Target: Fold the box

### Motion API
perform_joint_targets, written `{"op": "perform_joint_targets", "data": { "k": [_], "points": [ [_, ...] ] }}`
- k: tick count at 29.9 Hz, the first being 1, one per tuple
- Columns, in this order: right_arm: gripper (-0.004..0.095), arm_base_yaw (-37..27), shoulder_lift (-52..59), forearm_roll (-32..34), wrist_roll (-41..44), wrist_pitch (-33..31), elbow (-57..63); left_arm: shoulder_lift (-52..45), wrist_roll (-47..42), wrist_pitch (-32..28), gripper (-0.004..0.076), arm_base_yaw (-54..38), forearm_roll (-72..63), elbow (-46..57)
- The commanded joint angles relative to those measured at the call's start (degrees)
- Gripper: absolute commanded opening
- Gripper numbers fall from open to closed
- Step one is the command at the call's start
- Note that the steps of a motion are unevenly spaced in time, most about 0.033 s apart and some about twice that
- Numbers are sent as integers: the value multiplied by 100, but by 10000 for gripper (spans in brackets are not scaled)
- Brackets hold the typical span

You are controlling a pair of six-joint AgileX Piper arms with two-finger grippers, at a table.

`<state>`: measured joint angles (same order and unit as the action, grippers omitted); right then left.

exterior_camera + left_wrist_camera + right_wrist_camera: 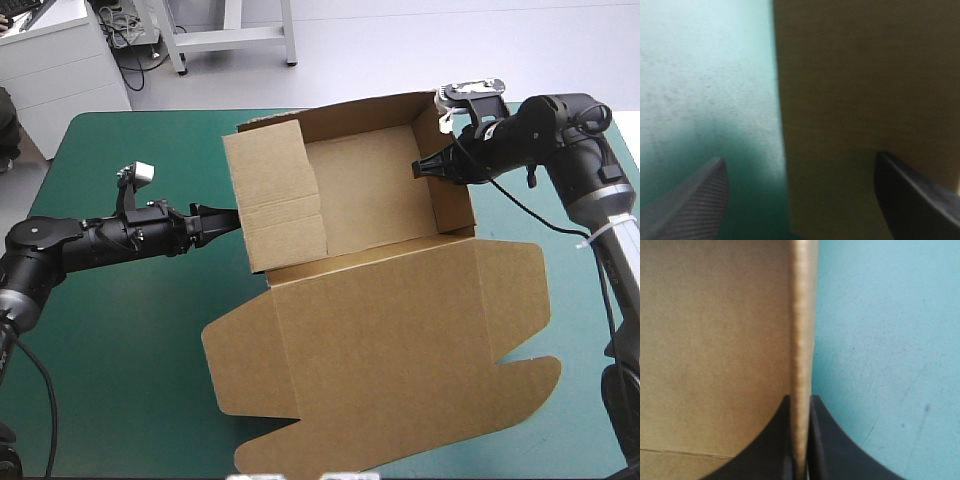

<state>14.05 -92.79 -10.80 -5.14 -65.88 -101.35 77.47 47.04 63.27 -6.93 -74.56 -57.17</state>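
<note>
Box (pixel 380 300) lies at the middle of the table (pixel 120 340), on the teal-green cover (pixel 150 160). It is a cut sheet of brown board, partly formed. The tray (pixel 370 200) stands toward the table's far edge with its walls raised. The lid (pixel 400 380) lies flat toward the table's near edge, its side flaps and rounded tabs spread out.

Step in hand, as judged: setting the tray's two side walls.

1. The right gripper (pixel 425 165) grips the right wall (pixel 452 190), the one toward the table's right edge. Its black fingers are pressed together on the wall's top rim, one inside the tray and one outside. Hold this wall upright and do not drag the tray toward the table's right edge.
2. The left gripper (pixel 222 222) is at the left wall (pixel 270 190), the one toward the table's left edge. Its fingers stand wide apart and grip nothing, with the wall's edge between them. This wall leans inward over the tray floor.
3. Seat the left fingers squarely over the rim before pinching. A skewed bite may crease the board away from its score line.
4. Move both arms evenly so that the far wall is not twisted and the tray is not lifted off the table.
</note>
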Motion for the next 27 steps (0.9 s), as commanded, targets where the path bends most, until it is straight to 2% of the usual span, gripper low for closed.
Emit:
{"op": "perform_joint_targets", "data": {
  "k": [1, 8, 19, 22, 27],
  "points": [
    [-18, -9, 192, -11, 77, 316, -183, -161, 158, 580, 563, 26, -988, -193],
    [-18, -9, 89, 172, 261, 303, -183, -161, 158, 1075, 563, 26, -1457, -448],
    [-17, 146, 89, 92, 386, 425, -183, -161, 119, 1093, 533, 52, -1472, -501],
    [-17, 304, 89, 247, 608, 652, -183, -161, -399, 844, 530, 331, -705, -757],
    [-15, 573, 89, 467, 787, 743, -183, -173, -1723, -208, 530, 1071, 743, -1391]
  ]
}}
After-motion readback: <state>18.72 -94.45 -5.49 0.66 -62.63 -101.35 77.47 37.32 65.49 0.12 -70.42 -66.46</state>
